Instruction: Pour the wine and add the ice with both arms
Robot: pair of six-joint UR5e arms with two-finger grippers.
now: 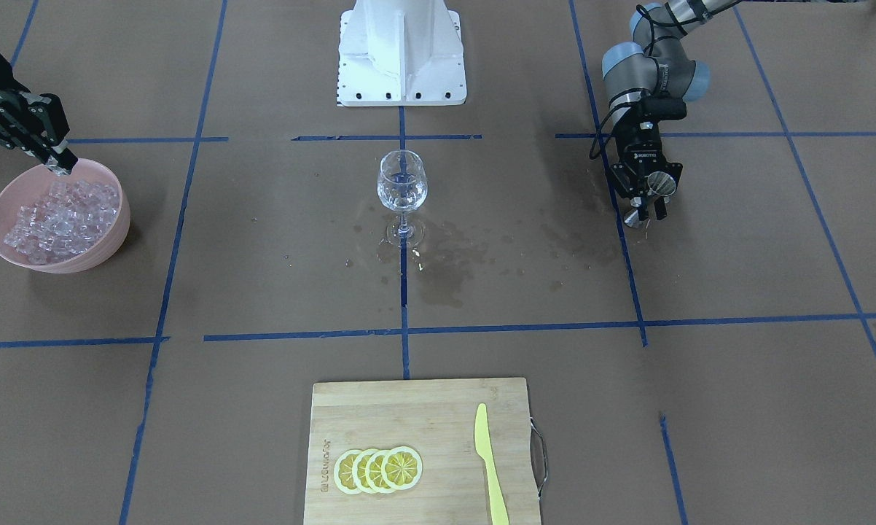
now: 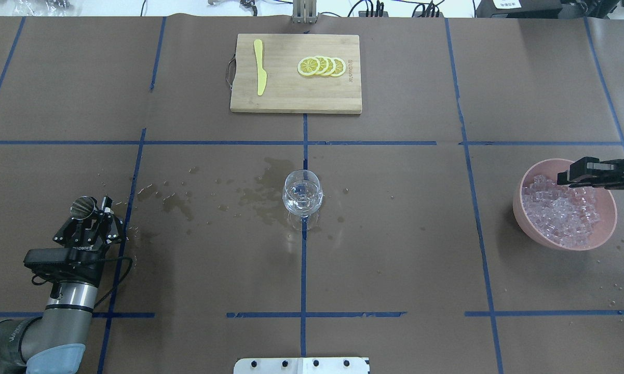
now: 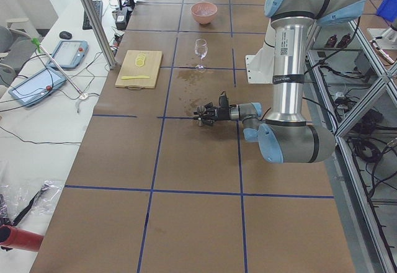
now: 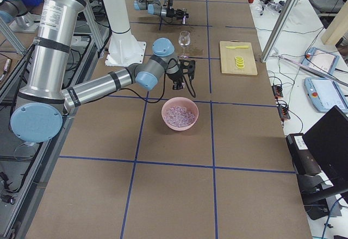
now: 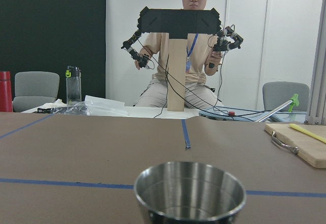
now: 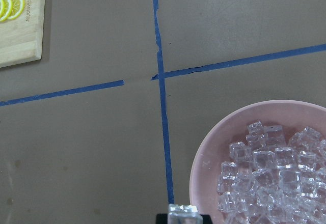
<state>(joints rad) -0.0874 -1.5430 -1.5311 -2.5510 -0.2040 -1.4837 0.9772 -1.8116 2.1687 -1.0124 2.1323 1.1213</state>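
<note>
A clear stemmed glass (image 1: 402,186) (image 2: 302,196) stands mid-table with a little colourless wine in its bowl. Off to the side, low over the paper, my left gripper (image 1: 646,208) (image 2: 91,208) is opening around a small steel cup (image 1: 660,184) (image 5: 189,191); whether the cup holds liquid I cannot tell. A pink bowl (image 1: 110,244) (image 2: 609,213) holds a pile of ice (image 1: 59,219) (image 6: 270,178). Over the bowl's rim, on the side towards the glass, my right gripper (image 1: 60,166) (image 2: 564,177) is shut on one ice cube (image 6: 183,214).
A wooden cutting board (image 2: 291,98) with lemon slices (image 2: 322,66) and a yellow knife (image 2: 260,72) lies at the far edge. Dark wet stains (image 1: 445,262) spread around the glass. The white base column (image 1: 401,51) stands behind it. A person (image 5: 188,56) sits across the table.
</note>
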